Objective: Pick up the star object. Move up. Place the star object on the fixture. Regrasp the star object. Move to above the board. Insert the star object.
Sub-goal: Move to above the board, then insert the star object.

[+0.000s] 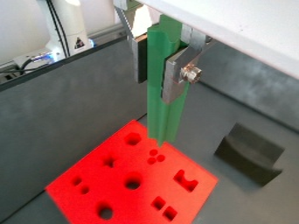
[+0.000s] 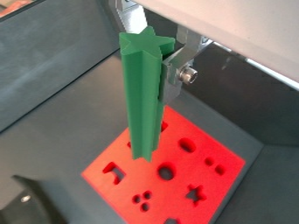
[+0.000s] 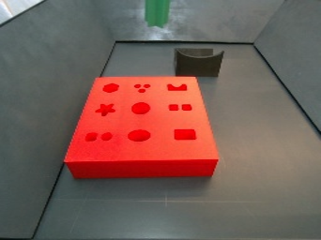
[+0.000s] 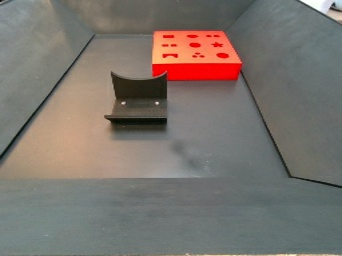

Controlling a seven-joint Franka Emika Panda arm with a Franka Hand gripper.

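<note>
Closest to the wrist cameras hangs the small bright green peg with a star-shaped cross-section, the star object [image 2: 142, 92], held upright with its long axis pointing down toward the floor; its star-profiled end shows clearly in a wrist view. Clamped on its upper part is the robot's two-finger gripper [image 1: 162, 59], raised well above the grey floor [image 4: 201, 150], with a flat silver finger plate [image 1: 177, 74] pressed against one side of the peg and a dark pad against the opposite side. Directly below the peg's lower tip in both wrist views lies the large flat red rectangular slab, the board [image 1: 131, 182], with star, circle, square and oval cut-outs in its top, and the peg is clear of it, not touching. In a side view only the lower end of the green peg [image 3: 157, 11] appears, at the upper edge of the frame, high above the far side of the board. Near the board, apart from it, stands the small dark grey block with a curved notch in its top, the fixture [image 4: 136, 96], with nothing resting in its notch.
</note>
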